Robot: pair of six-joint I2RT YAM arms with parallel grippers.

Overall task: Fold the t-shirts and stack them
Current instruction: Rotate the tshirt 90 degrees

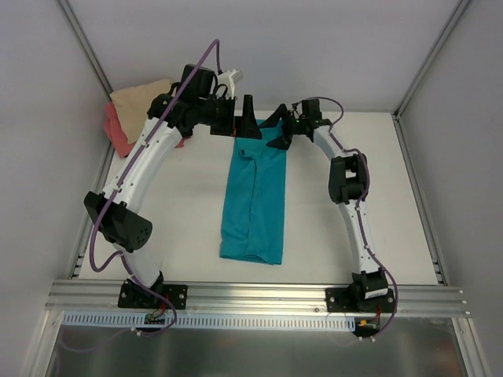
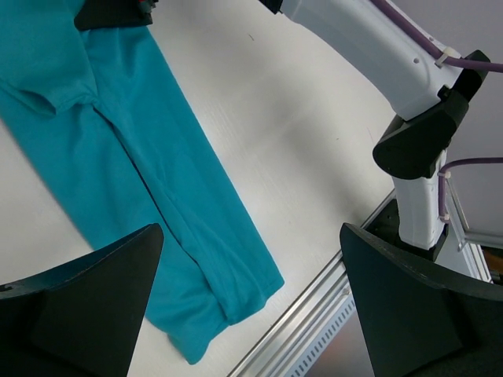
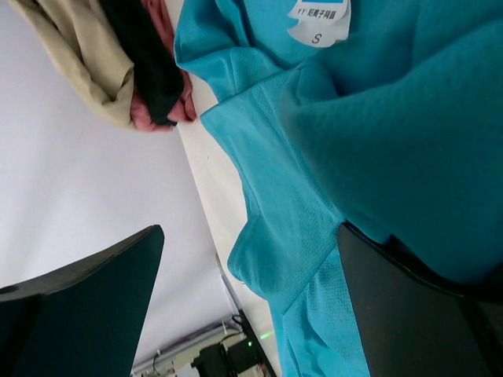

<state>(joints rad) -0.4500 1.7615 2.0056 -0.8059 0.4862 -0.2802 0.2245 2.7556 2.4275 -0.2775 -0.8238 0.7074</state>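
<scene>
The teal t-shirt [image 1: 255,200] lies folded lengthwise into a narrow strip in the middle of the table, collar end at the back. Both grippers hover at that collar end. My left gripper [image 1: 242,122] is open over the left corner, and in its wrist view the teal t-shirt [image 2: 134,157] runs toward the near rail between the wide-apart fingers [image 2: 78,314]. My right gripper [image 1: 278,132] is open at the right corner. In the right wrist view, teal cloth [image 3: 314,196] with its white neck label [image 3: 318,20] bunches against the right finger [image 3: 416,314]. The tan t-shirt [image 1: 141,98] rests on the coral-pink one [image 1: 118,129] at the back left.
White walls enclose the table on three sides. A metal rail [image 1: 251,297] carrying both arm bases runs along the near edge. The right arm [image 2: 393,71] crosses the left wrist view. The tan t-shirt [image 3: 71,47] and coral-pink t-shirt [image 3: 185,98] show in the right wrist view.
</scene>
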